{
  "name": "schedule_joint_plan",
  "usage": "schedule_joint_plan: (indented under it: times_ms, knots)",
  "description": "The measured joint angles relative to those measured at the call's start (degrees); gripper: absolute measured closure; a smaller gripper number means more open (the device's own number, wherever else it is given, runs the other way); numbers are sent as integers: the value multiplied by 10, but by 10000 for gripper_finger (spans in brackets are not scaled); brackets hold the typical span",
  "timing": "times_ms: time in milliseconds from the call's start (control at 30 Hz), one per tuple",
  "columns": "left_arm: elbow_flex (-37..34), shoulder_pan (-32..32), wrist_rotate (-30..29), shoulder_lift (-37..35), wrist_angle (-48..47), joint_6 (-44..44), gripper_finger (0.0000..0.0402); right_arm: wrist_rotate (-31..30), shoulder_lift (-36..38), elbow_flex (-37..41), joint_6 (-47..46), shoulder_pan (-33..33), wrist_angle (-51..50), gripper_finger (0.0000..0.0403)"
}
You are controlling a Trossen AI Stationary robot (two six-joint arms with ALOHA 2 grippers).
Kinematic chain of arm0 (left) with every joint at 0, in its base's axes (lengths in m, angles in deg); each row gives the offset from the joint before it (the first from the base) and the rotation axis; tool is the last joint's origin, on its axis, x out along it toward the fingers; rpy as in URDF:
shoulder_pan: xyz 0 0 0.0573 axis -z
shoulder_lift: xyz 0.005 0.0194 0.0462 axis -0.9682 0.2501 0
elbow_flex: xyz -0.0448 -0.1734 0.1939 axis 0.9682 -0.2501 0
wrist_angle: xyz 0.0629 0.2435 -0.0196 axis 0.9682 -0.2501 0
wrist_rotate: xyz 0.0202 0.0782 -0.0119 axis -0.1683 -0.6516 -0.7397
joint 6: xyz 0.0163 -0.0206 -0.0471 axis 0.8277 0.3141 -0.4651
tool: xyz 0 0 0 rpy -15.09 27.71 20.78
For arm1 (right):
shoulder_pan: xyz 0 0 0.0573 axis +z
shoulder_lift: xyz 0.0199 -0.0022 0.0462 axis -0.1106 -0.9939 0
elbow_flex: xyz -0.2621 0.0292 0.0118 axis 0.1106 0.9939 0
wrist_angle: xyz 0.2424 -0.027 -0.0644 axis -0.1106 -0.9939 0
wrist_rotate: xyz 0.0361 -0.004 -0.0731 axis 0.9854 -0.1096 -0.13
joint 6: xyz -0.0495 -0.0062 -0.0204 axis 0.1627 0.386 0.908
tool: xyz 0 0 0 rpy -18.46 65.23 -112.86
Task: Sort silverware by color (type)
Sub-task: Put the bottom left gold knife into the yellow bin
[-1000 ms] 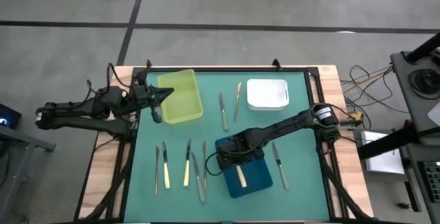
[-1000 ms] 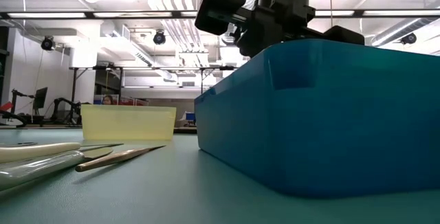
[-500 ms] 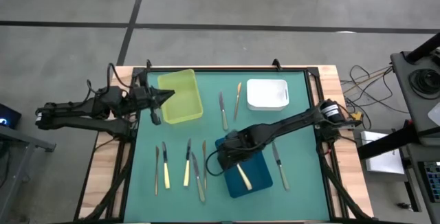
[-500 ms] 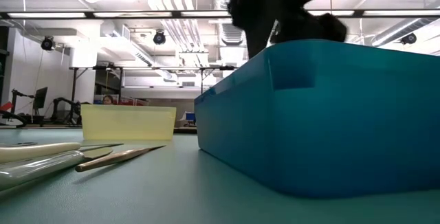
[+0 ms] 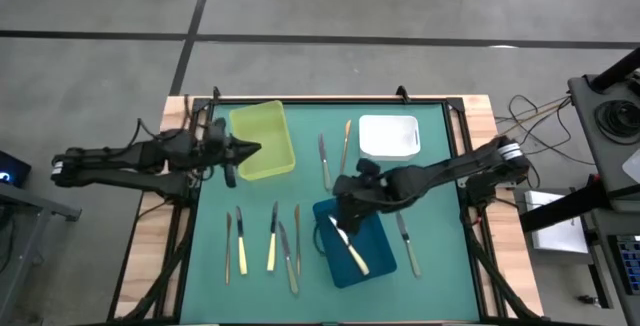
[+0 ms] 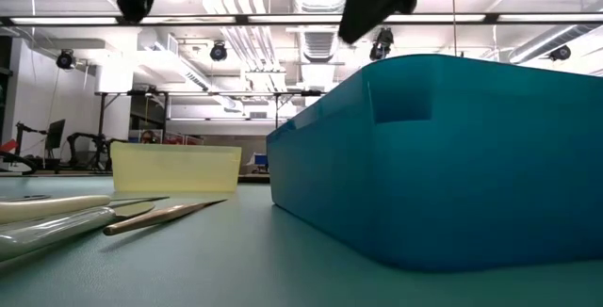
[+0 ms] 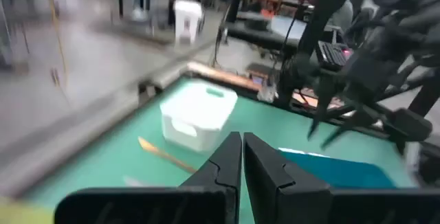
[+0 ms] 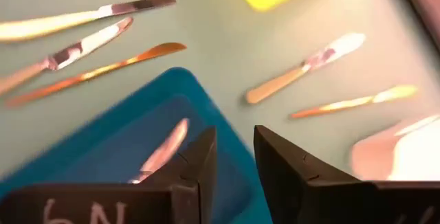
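The silverware lies on the green mat: several knives (image 5: 272, 238) at the near left, two (image 5: 324, 161) in the far middle and one (image 5: 405, 238) to the right of the blue tray (image 5: 372, 262). A cream-handled knife (image 5: 350, 249) lies slantwise inside the blue tray. My right gripper (image 8: 235, 145) hangs above that tray's far edge (image 5: 345, 194), open, with nothing between its fingers. My left gripper (image 7: 241, 157) is shut and empty, level in the air beside the yellow tray (image 5: 264, 139).
A white tray (image 5: 388, 136) stands at the far right of the mat. In the low view the blue tray's wall (image 6: 443, 156) fills the right half, with the yellow tray (image 6: 174, 168) behind it and knives (image 6: 94, 213) at the left. Bare mat lies along the near edge.
My right gripper has risen out of the blue tray and moved toward the table's far side, rolling as it went. The cream-handled knife stays in the tray, now lying slantwise. My left gripper has rolled a little where it is.
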Motion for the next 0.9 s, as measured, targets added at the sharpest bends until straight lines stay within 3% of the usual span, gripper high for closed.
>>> schedule_joint_plan:
  times_ms: [233,400,667,900]
  knots:
    - [0,4,74,61,-75,-258,402,-1,129,119,166,-23,107,319]
    - [0,33,103,95,-107,-403,402,0,232,249,244,-37,270,318]
    - [60,117,109,152,-184,-568,402,0,335,406,336,-38,479,332]
    - [153,189,97,233,-326,-659,402,0,369,435,375,-38,501,342]
